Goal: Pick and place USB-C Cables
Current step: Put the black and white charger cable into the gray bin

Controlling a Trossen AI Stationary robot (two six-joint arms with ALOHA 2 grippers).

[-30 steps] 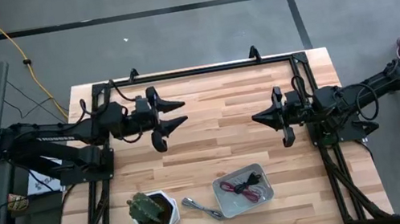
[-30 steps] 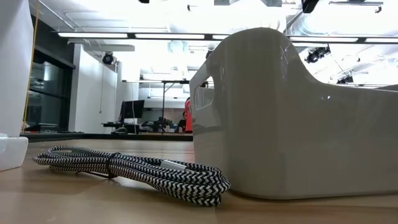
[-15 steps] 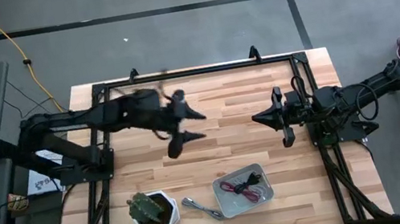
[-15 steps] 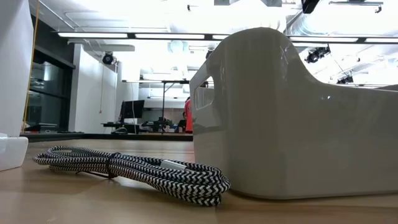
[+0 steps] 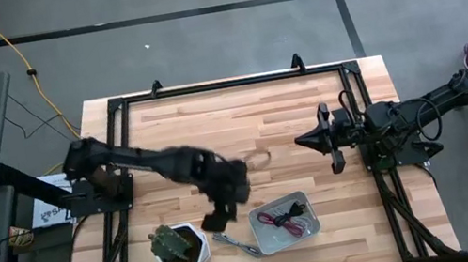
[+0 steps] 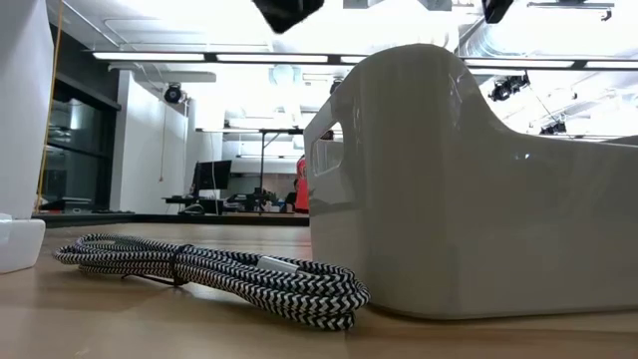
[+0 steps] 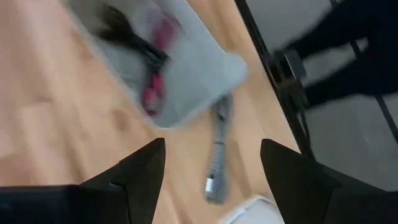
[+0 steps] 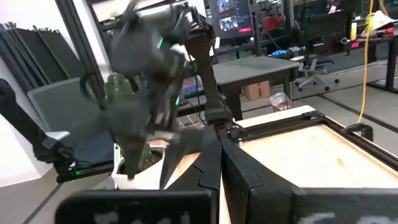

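Only the low view shows the silver-grey cable [image 6: 214, 271] as braided, beside the white bin [image 6: 469, 189]. Left gripper [image 5: 222, 211] hovers part open, empty; right gripper [image 5: 310, 138] closed, empty. Two cables in the bin: maroon cable [image 5: 294, 225], black cable [image 5: 285, 210].

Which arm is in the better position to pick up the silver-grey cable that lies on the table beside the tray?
Probably the left. The left gripper is open, well above the silver-grey cable near the tray. The right gripper waits shut, farther away at mid-table.

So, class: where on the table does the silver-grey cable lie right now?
In the high view the silver-grey cable lies on the wood near the table's front edge, between the cactus pot and the grey tray.
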